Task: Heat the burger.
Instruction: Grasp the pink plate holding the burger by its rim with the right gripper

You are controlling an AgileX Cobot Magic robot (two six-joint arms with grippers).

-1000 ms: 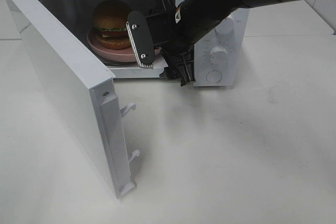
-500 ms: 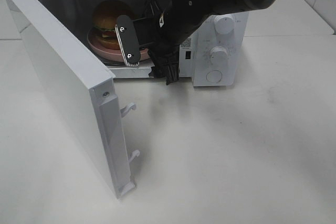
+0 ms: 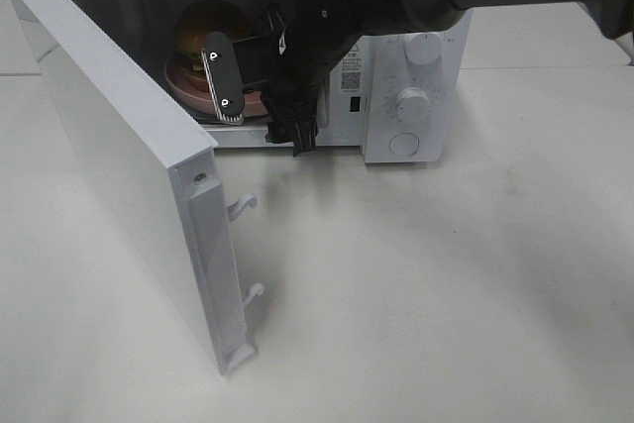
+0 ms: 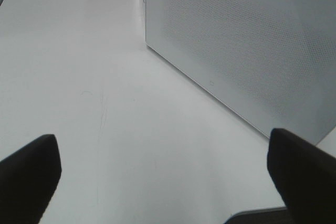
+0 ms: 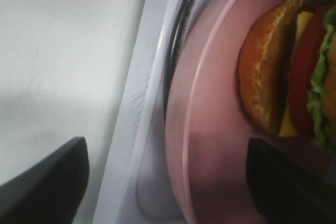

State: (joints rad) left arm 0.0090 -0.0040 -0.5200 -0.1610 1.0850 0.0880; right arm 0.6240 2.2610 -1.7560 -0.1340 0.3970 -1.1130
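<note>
The right pincer (image 3: 248,96), jaws wide and empty, has slid leftward across the microwave (image 3: 416,96) mouth, leaving the burger (image 3: 203,32) on its pink plate (image 3: 188,86) inside (placement looks done). The door (image 3: 129,165) needs shutting next; the left pincer (image 4: 168,177) hangs wide.

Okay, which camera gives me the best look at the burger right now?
The right wrist view: the burger fills it close up on the pink plate, with bun, cheese, tomato and lettuce distinct. The exterior high view shows only part of the burger inside the microwave, behind the right end effector. The left wrist view misses it.
</note>
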